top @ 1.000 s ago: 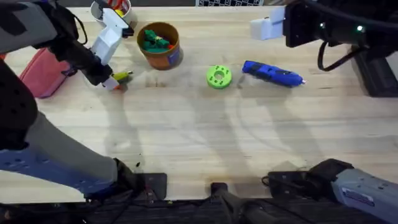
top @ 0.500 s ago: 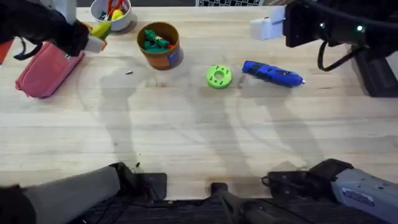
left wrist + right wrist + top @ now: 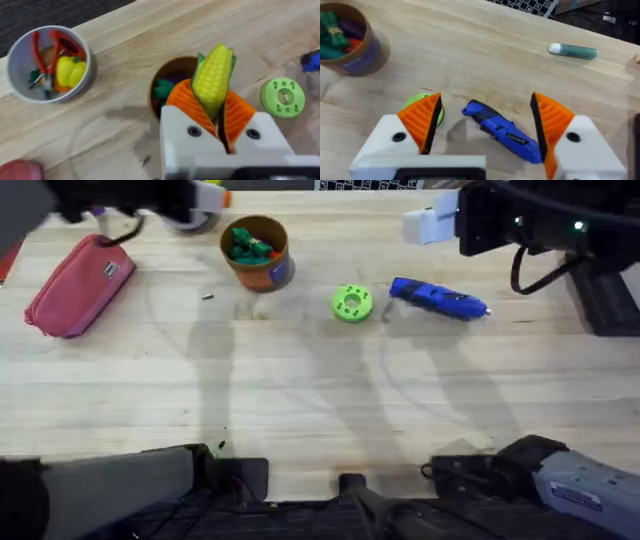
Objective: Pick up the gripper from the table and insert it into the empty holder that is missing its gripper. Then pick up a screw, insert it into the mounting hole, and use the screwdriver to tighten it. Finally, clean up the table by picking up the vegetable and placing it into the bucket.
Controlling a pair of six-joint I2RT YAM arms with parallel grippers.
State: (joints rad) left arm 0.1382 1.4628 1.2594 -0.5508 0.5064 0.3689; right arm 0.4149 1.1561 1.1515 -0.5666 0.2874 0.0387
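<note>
While the arms are working over the wooden table (image 3: 300, 410), the scene is reading like this, near to far:

Right gripper (image 3: 485, 127): hovering with orange pads spread wide, grasping nothing, above the screwdriver.
Screwdriver (image 3: 437, 298): lying on the table right of centre, just right of the green disc (image 3: 351, 303).
Bucket (image 3: 256, 252): sitting far left of centre, holding green toy vegetables.
Left gripper (image 3: 212, 107): hanging over the far-left area, pads clenching the vegetable (image 3: 212, 80), which is sitting above the bucket's rim.
White bowl (image 3: 49, 64): standing at the far-left edge, holding scissors.
Pink pouch (image 3: 78, 283): lying at the left.
</note>
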